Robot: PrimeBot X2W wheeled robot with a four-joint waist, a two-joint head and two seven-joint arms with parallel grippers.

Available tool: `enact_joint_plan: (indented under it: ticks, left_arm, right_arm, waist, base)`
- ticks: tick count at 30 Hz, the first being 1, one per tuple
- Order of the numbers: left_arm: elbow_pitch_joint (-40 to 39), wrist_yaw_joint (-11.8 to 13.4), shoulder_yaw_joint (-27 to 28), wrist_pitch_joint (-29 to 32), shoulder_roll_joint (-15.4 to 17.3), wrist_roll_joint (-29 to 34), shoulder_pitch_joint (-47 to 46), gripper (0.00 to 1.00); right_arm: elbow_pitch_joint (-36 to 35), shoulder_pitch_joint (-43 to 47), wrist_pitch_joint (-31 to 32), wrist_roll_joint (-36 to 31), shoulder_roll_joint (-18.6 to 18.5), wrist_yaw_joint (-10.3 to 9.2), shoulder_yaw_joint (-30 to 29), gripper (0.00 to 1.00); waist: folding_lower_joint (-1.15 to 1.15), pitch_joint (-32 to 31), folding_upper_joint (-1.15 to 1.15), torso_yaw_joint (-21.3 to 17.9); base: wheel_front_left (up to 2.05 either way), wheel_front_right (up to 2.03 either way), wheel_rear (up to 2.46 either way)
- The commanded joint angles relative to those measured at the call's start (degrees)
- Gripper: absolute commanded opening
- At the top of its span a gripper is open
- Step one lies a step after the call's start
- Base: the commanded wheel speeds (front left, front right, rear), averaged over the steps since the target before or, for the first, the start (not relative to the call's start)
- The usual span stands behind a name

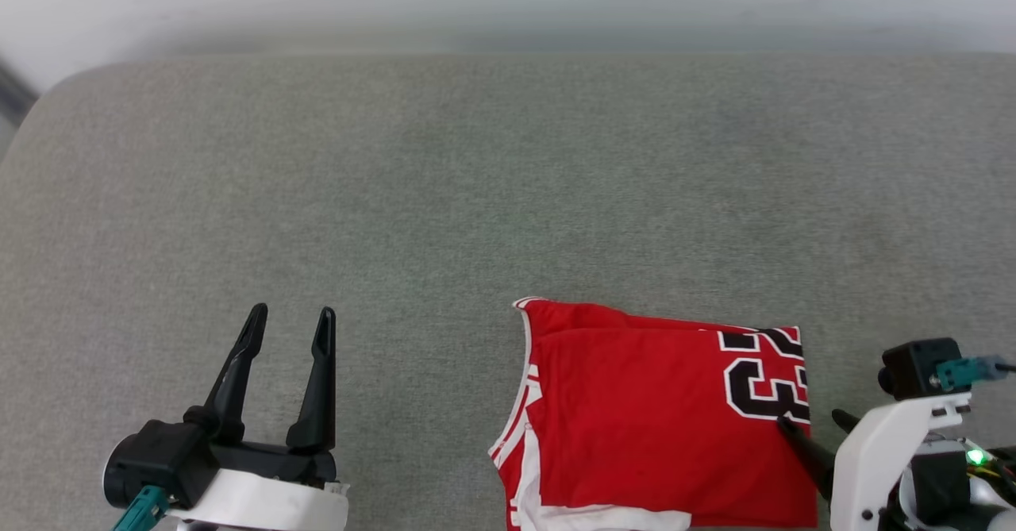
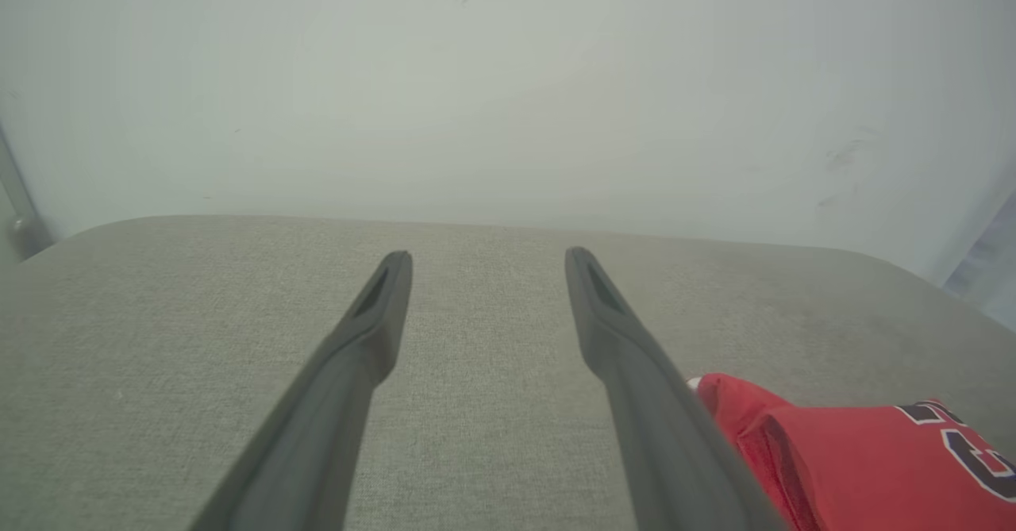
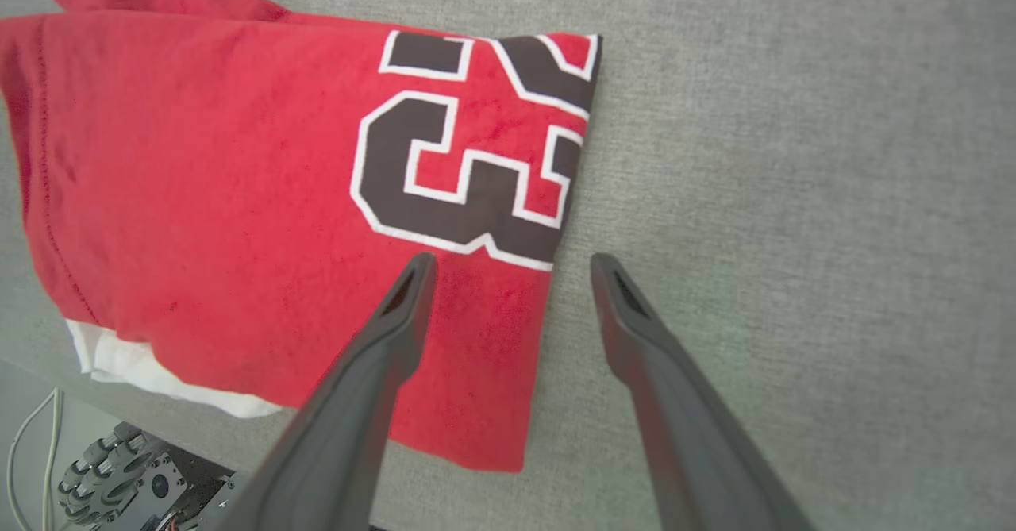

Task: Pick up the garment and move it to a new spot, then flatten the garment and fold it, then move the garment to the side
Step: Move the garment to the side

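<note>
Garment (image 1: 635,420) lies folded into a rough rectangle at the near edge of the grey cushion (image 1: 476,182), toward the robot's right. The fabric is thin, soft and red, slightly napped in the right wrist view (image 3: 238,198), with two layers stepped at the far edge. Striped white-and-red trim (image 1: 520,412) curves down its left side. A white band (image 1: 603,517) peeks out along the near edge. Black, white-outlined blocky numerals (image 1: 766,376) sit at the right fold and wrap partly over it. The cushion is a tight grey weave, flat, with rounded corners and a pale, smooth wall (image 2: 508,78) behind. Left gripper (image 1: 291,313) has its jaws spread wide with nothing between them. Its long, dark, tapering fingers are over bare weave, well apart from the garment on its right; in its own wrist view (image 2: 488,257) the red fold (image 2: 857,459) shows just beside the right finger. Right gripper (image 3: 514,261) is also fully spread and holds nothing — it straddles the garment's right fold edge, one finger (image 3: 397,317) over red cloth just below the numerals, the other (image 3: 635,317) over grey weave. Whether a tip touches the cloth I cannot tell. In the head view this gripper (image 1: 810,418) sits at the garment's lower right corner.
</note>
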Motion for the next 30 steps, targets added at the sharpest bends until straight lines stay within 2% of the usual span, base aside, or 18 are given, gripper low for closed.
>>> enact_joint_plan:
  ticks: [1, 6, 15, 16, 17, 18, 22, 24, 30]
  left_arm:
    - [0.1, 0.0, -0.1, -0.1, 0.1, -0.1, -0.8, 1.0]
    - [0.4, 0.0, -0.9, -0.1, 0.2, -0.3, -2.1, 1.0]
    - [1.0, 0.0, -1.9, -0.1, 0.2, 0.0, -3.2, 1.0]
    - [1.1, 0.0, -2.0, -0.1, 0.2, 0.0, -3.2, 1.0]
    - [1.1, 0.0, -2.0, -0.1, 0.2, 0.0, -3.3, 1.0]
    - [1.3, 0.0, -2.0, -0.1, 0.2, 0.0, -3.2, 1.0]
    - [1.8, 0.0, -2.2, -0.1, 0.5, 0.3, -2.8, 1.0]
    - [1.8, 0.0, -2.3, -0.1, 0.2, 0.2, -2.7, 1.0]
    - [2.1, 0.0, -4.7, -0.1, 0.8, 1.1, -3.4, 1.0]
  right_arm:
    - [0.7, -1.1, 0.9, -0.5, 0.6, -0.03, -0.4, 1.0]
    - [4.2, -3.0, 3.7, -2.6, 2.7, -0.03, -1.0, 1.0]
    - [13.1, -3.2, 1.2, -6.1, 4.0, 0.0, 2.3, 1.0]
    - [13.8, -3.3, 0.7, -6.3, 3.9, 0.06, 2.8, 0.9]
    - [14.3, -3.6, 0.0, -6.5, 3.5, 0.06, 3.5, 0.33]
    - [14.7, -4.0, -0.8, -7.0, 2.9, 0.06, 4.3, 0.0]
    - [13.7, -5.9, -4.6, -12.8, -1.8, -0.09, 6.7, 0.0]
    - [12.6, -7.0, -5.7, -14.6, -3.0, -0.09, 7.9, 0.0]
    - [8.4, -10.8, -5.5, -20.9, -10.8, -0.06, 12.9, 0.0]
  waist:
    - [0.0, 1.1, 0.0, 1.0]
    - [0.0, 2.8, 0.0, 2.8]
    - [0.0, 4.1, 0.0, 5.0]
    - [0.0, 4.0, 0.0, 5.0]
    - [0.0, 4.0, 0.0, 5.0]
    - [0.0, 3.9, 0.0, 5.0]
    - [0.0, 3.0, 0.0, 3.9]
    - [0.0, 2.6, 0.0, 3.1]
    - [0.0, 2.2, 0.0, -1.0]
  base:
    - [0.0, 0.0, 0.0]
    - [0.0, 0.0, 0.0]
    - [0.0, 0.0, 0.0]
    - [0.0, 0.0, 0.0]
    - [0.0, 0.0, 0.0]
    - [0.0, 0.0, 0.0]
    - [0.0, 0.0, 0.0]
    - [0.0, 0.0, 0.0]
    - [0.0, 0.0, 0.0]
